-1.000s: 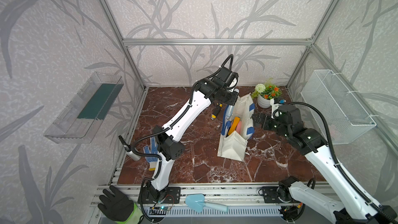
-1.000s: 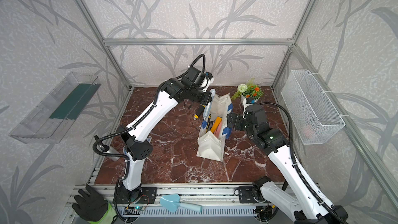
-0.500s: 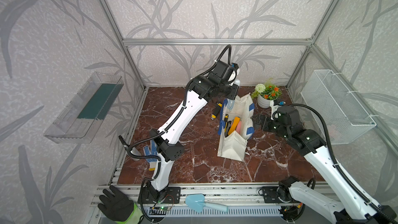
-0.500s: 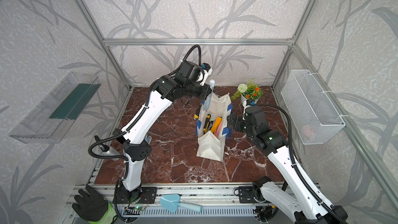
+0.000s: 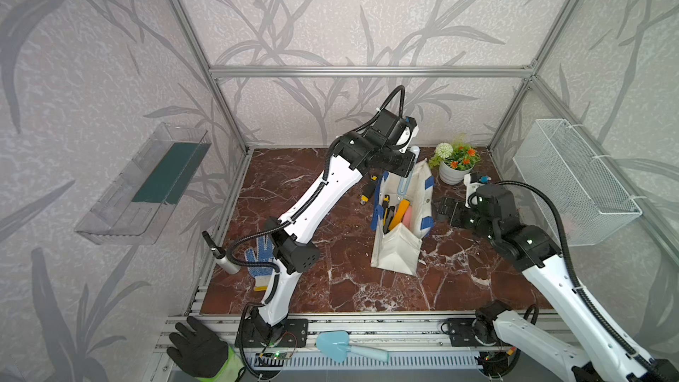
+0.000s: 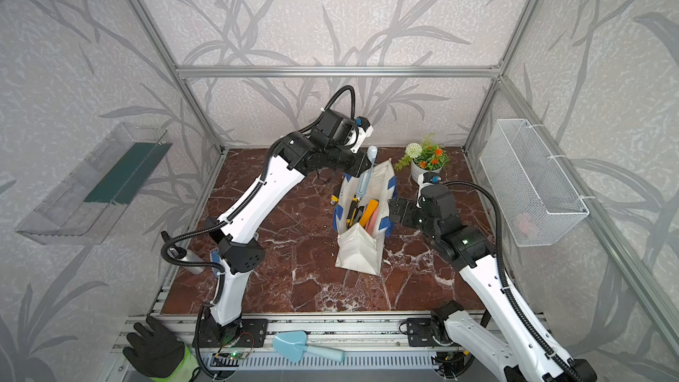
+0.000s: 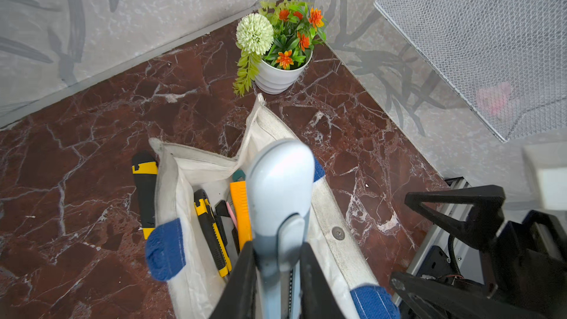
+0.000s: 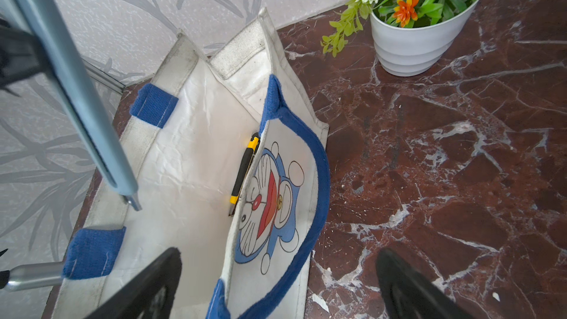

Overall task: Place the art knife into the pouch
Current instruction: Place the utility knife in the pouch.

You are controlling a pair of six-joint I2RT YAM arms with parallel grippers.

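Observation:
The pouch (image 5: 398,251) (image 6: 358,255) is a white bag with blue straps, standing open on the marble floor. My left gripper (image 5: 408,164) (image 7: 276,253) is shut on a pale blue-grey art knife (image 5: 404,185) (image 6: 365,178) (image 7: 279,179). The knife hangs upright over the pouch mouth, its blade tip down between the walls (image 8: 70,81). My right gripper (image 5: 446,211) (image 8: 279,256) stands open beside the pouch, its fingers pointing at the wall with the blue cat print (image 8: 270,197). A yellow-black knife (image 7: 211,225) and an orange one (image 7: 241,210) lie inside the pouch.
Another yellow-black knife (image 7: 144,191) lies on the floor against the pouch's outer side. A white flower pot (image 5: 453,170) stands behind the pouch. A wire basket (image 5: 573,181) hangs on the right wall. A dotted glove (image 5: 259,255) lies by the left arm's base.
My left arm has risen a little and moved the art knife slightly further over the pouch's mouth. The right arm has barely moved.

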